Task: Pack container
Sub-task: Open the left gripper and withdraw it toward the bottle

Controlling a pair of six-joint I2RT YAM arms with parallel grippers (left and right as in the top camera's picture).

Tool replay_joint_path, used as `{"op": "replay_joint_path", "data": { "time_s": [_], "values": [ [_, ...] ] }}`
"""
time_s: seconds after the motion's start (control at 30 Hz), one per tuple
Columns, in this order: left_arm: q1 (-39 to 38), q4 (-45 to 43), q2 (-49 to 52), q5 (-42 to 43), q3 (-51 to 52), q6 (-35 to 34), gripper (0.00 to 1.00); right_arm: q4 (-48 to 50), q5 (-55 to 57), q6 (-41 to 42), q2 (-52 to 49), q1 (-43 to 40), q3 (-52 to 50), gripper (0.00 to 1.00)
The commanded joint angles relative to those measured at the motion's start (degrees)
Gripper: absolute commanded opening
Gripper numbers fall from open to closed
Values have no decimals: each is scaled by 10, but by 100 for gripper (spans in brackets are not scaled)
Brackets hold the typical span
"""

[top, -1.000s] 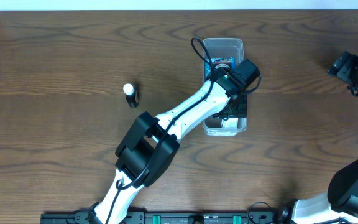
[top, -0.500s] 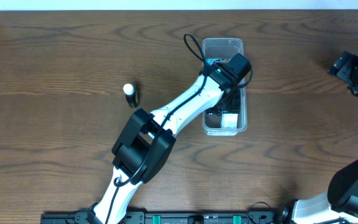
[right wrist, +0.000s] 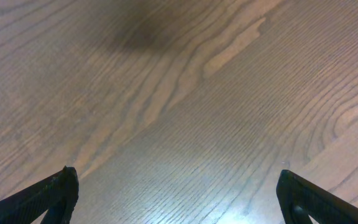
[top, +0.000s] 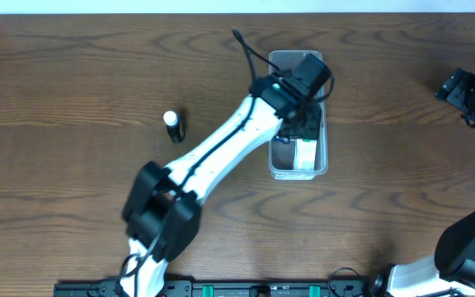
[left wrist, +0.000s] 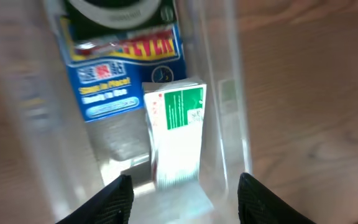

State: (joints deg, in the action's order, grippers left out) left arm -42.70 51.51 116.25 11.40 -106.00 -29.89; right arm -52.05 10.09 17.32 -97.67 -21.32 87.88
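The clear plastic container [top: 322, 162] stands upright at the table's middle right. My left arm reaches over it, and its wrist covers the far half. In the left wrist view the container [left wrist: 222, 93] holds a white box with a green label [left wrist: 176, 134] and a blue and green packet [left wrist: 120, 56]. My left gripper [left wrist: 182, 202] is open and empty above the container's inside. The white box also shows in the overhead view [top: 305, 153]. My right gripper [right wrist: 178, 199] is open over bare wood; it sits at the far right edge of the overhead view [top: 468, 95].
A small black tube with a white cap [top: 173, 125] lies on the table left of the container. The brown wooden table [top: 72, 74] reaches to a pale strip at its far edge.
My left arm has moved toward the far end of the container, uncovering the white box at its near end. The right arm has not moved.
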Motion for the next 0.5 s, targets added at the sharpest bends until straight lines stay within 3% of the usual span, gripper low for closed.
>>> {"op": "replay_joint_path", "data": {
  "time_s": [0.0, 0.1, 0.27, 0.47],
  "values": [
    [13, 27, -56, -59, -13, 28, 56, 0, 4, -7, -5, -4, -3, 99],
    [25, 81, -95, -158, -13, 36, 86, 0, 4, -7, -5, -4, -3, 99],
    [76, 186, -152, -256, -13, 37, 99, 0, 4, -7, -5, -4, -3, 99],
    [197, 245, -170, -241, -12, 78, 98, 0, 4, -7, -5, -4, -3, 99]
  ]
}}
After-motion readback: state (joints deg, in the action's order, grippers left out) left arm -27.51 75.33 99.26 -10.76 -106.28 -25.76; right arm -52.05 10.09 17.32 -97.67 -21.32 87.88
